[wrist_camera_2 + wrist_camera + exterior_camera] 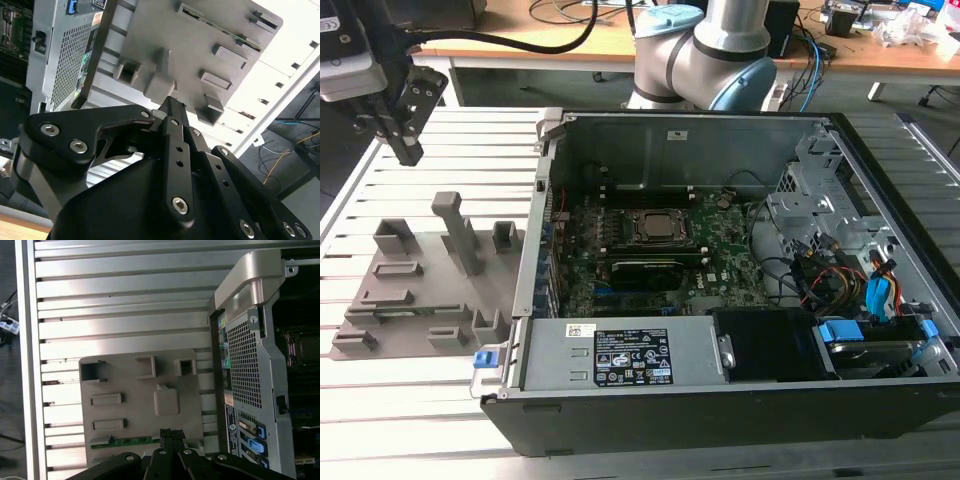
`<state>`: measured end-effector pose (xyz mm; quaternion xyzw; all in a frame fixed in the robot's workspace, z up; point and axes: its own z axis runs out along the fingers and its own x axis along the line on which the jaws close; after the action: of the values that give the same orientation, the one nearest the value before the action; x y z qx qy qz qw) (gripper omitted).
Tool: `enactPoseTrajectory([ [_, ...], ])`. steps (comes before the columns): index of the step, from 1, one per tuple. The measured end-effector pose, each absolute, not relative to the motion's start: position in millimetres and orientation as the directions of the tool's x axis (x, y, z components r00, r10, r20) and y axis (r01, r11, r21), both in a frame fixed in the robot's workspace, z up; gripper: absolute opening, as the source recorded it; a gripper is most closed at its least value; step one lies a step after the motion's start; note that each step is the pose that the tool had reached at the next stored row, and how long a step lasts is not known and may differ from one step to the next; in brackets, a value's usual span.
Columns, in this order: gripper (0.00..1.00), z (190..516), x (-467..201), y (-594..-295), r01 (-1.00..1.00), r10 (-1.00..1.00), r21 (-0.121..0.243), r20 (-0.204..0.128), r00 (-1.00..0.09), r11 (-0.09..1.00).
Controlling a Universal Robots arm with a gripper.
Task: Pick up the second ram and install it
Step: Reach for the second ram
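Gripper point(408, 150) of black metal hovers over your grey moulded parts fixture point(135, 415), fingers pressed together, empty. The second ram point(125, 441), a narrow green circuit-board stick, sits slotted along the fixture's edge beneath the fingertips, its long axis pointing toward the open black computer case point(720, 430).

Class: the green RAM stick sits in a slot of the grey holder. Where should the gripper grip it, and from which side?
Take the RAM stick by its exposed long upper edge, near mid-length, pinching across its thin width, coming from above the grey holder. It stands on edge in a slot, so only that edge seems free.
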<state>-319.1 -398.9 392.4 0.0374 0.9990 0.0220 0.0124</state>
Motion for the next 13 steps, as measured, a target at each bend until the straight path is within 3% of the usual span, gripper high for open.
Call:
enactPoseTrajectory([
  [13,0.11,391.3,-344.6,-419.2,0.074,0.075,0.045,-0.023,-0.997,0.996],
])
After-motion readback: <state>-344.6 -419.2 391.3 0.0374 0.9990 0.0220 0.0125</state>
